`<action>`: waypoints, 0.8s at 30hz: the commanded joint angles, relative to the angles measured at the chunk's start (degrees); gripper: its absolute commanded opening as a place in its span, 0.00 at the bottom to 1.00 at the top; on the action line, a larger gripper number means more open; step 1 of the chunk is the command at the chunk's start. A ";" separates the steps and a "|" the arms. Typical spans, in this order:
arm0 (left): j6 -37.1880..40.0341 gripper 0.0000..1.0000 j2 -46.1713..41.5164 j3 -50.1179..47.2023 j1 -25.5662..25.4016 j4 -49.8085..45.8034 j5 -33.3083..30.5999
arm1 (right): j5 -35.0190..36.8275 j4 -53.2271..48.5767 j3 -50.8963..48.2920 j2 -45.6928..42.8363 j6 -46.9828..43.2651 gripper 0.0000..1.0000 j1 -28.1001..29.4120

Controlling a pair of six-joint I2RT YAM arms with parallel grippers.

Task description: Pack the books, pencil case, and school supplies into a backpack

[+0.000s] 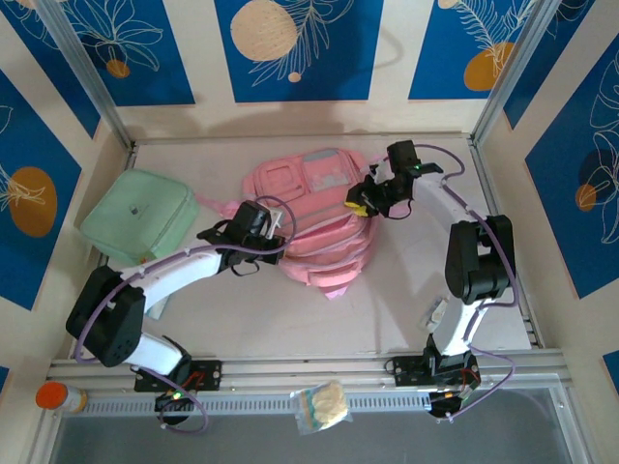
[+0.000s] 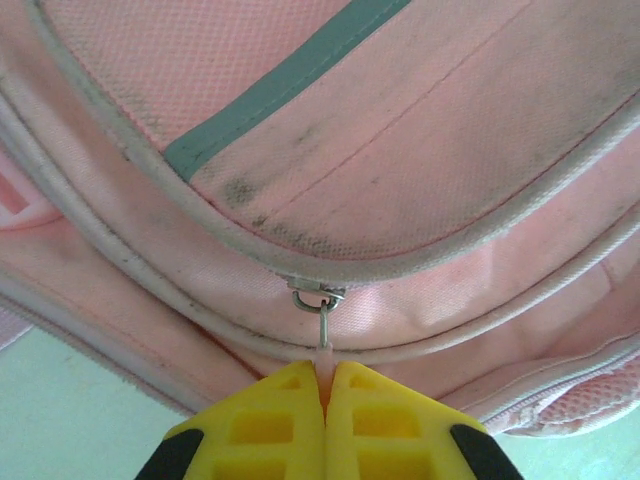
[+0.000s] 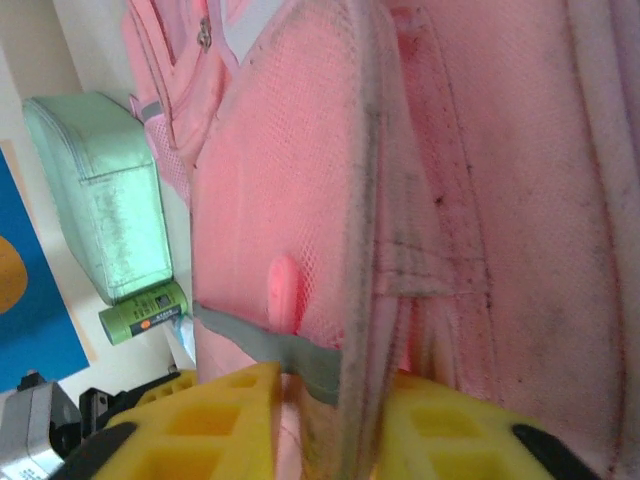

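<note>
Guessing only zipping's left: left gripper [image 2: 325, 378] is pinching the large pink fabric backpack's [image 1: 308, 193] 9 o'clock pink zip pull [image 2: 323, 350]; right gripper [image 3: 335, 388], part-open, is straddling its 2 o'clock edge.

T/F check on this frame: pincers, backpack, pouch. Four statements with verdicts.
1. The left pincer is shut on the backpack's zipper pull. True.
2. The mint-green pouch lies on top of the backpack. False: it lies on the table beside the backpack, on the left arm's side.
3. The right pincer has a finger on either side of a backpack edge. True.
4. The backpack hangs in the air. False: it lies on the table.
</note>
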 commanded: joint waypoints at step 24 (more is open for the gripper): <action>24.53 0.00 2.62 -0.90 7.38 5.62 -6.67 | 3.50 -0.51 2.20 -0.19 -5.52 0.00 -0.90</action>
